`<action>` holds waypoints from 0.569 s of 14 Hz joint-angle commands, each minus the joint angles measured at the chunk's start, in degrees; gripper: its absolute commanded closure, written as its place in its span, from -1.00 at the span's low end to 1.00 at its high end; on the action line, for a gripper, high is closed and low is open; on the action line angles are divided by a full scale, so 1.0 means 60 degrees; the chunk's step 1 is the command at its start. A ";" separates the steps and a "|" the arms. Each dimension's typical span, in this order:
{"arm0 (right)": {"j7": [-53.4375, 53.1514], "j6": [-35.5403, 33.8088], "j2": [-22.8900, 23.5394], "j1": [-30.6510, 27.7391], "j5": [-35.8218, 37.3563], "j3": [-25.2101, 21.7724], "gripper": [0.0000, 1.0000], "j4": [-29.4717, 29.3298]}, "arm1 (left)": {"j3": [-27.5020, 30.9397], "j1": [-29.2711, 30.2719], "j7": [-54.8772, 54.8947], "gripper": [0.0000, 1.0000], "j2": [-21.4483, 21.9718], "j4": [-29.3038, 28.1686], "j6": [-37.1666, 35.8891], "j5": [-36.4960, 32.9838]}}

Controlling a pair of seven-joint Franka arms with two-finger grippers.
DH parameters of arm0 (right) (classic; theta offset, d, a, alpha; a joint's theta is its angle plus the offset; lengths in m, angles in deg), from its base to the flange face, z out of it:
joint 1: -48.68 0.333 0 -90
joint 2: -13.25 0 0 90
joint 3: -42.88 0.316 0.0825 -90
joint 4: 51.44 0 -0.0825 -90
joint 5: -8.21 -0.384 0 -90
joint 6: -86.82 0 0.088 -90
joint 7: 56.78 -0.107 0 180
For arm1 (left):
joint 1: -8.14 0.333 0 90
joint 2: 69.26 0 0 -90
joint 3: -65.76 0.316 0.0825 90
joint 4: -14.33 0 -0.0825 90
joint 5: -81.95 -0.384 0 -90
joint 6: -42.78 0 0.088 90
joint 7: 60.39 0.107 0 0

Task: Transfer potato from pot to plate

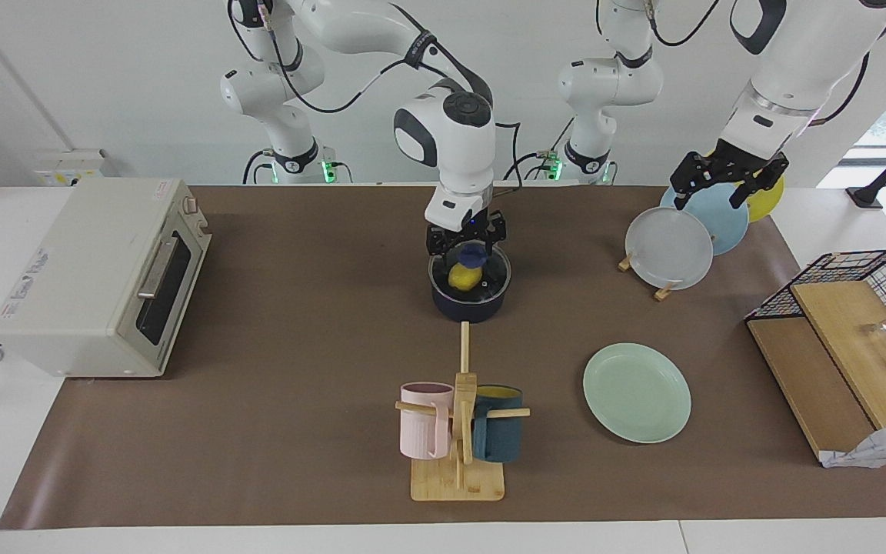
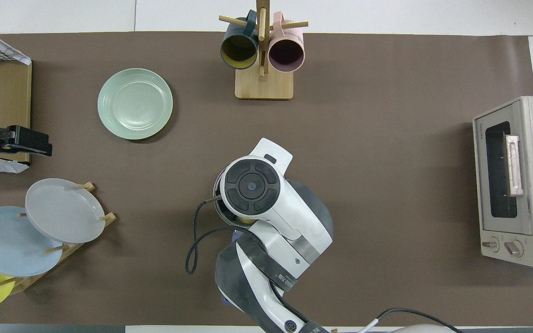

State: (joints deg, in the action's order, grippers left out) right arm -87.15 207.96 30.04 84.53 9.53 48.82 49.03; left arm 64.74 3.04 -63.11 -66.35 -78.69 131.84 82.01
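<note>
The dark navy pot [image 1: 471, 309] stands mid-table with its glass lid [image 1: 495, 282] on it. The yellow potato [image 1: 461, 277] shows through the lid, inside the pot. My right gripper [image 1: 467, 248] reaches straight down at the lid's blue knob [image 1: 474, 255]. In the overhead view the right arm covers the pot. The mint-green plate [image 1: 637, 392] lies bare, farther from the robots than the pot and toward the left arm's end; it also shows in the overhead view [image 2: 135, 103]. My left gripper [image 1: 720, 196] hangs open and empty near the plate rack and waits; it also shows in the overhead view [image 2: 46, 147].
A plate rack [image 1: 670, 248] with grey, light blue and yellow plates stands near the left arm's base. A mug stand [image 1: 458, 431] with a pink and a dark teal mug stands farther out than the pot. A toaster oven [image 1: 104, 277] sits at the right arm's end. A wire basket with wooden boards [image 1: 851, 338] sits at the left arm's end.
</note>
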 commanded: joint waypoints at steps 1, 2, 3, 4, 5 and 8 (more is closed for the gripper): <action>-0.0430 0.0274 0.0351 0.0234 0.0220 0.0022 -1.00 -0.0091 | 0.0111 -0.0073 0.0013 -1.00 0.0233 -0.0230 0.0069 0.0107; -0.0416 0.0245 0.0337 0.0221 0.0467 0.0021 -1.00 -0.0047 | 0.0111 -0.0073 0.0013 -1.00 0.0233 -0.0230 0.0069 0.0107; -0.0431 0.0289 0.0351 0.0207 0.0513 0.0021 -1.00 -0.0047 | 0.0111 -0.0073 0.0013 -1.00 0.0218 -0.0230 0.0069 0.0107; -0.0431 0.0289 0.0366 0.0221 0.0514 0.0021 -1.00 -0.0047 | 0.0111 -0.0073 0.0013 -1.00 0.0233 -0.0230 0.0083 0.0107; -0.0431 0.0260 0.0366 0.0221 0.0528 0.0021 -1.00 -0.0047 | 0.0111 -0.0073 0.0013 -1.00 0.0233 -0.0230 0.0084 0.0107; -0.0431 0.0245 0.0366 0.0221 0.0529 0.0021 -0.90 -0.0076 | 0.0111 -0.0073 0.0013 -1.00 0.0233 -0.0230 0.0084 0.0107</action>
State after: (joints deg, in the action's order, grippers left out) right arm -88.46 208.96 32.03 85.94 11.63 48.83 49.00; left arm 64.74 3.04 -63.11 -66.35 -78.69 131.84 82.01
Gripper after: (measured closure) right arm 0.035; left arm 0.000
